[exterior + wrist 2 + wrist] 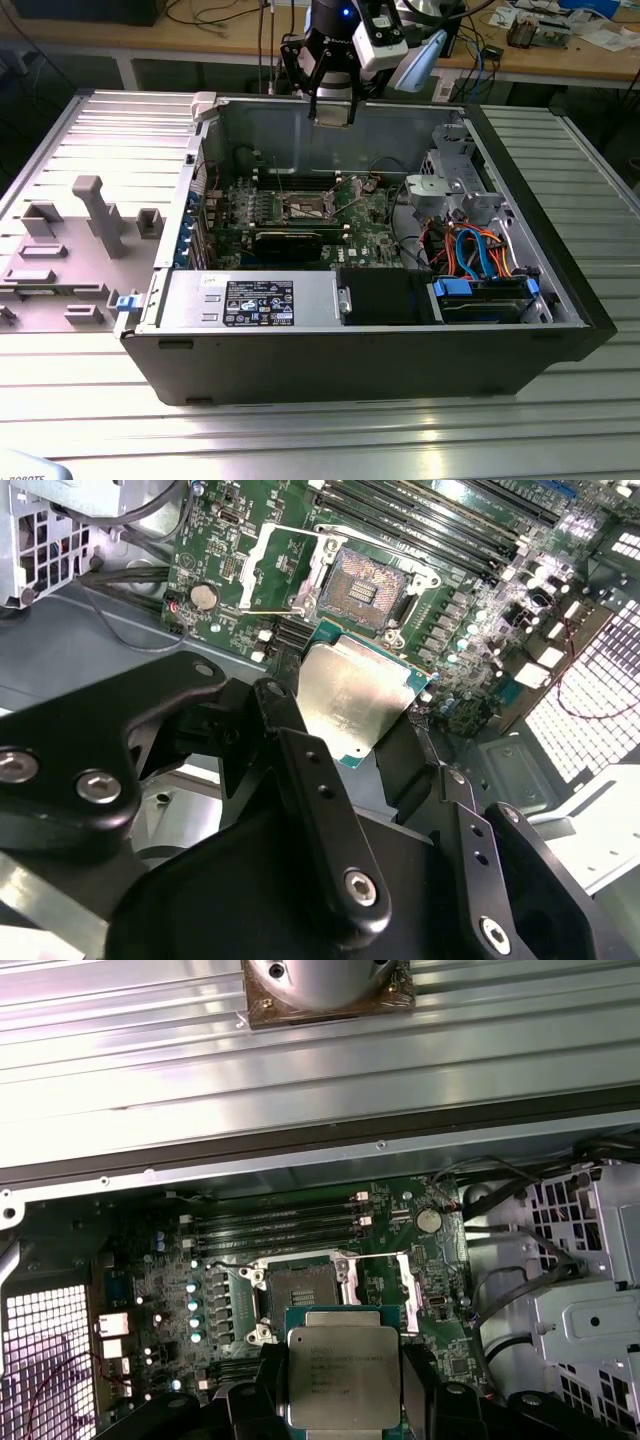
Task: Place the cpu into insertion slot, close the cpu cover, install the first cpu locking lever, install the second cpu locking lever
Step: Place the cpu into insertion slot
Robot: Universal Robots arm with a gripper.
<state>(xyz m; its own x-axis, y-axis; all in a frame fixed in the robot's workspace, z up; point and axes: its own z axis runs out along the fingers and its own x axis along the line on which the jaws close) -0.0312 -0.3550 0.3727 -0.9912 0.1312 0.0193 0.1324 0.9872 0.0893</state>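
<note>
We saw gripper [350, 735] clamped narrow on cpu [355, 700] by 2 opposite edges, hanging above open computer case [330, 360], well clear of green board [375, 245]. Insertion slot [365, 585] lay bare, cpu cover [308, 575] swung open beside it. We judged: keep chip level, square edges to slot, lower straight, no sliding over contacts. Case held board, drive cage [455, 170], blue-orange cables [480, 250].
</note>
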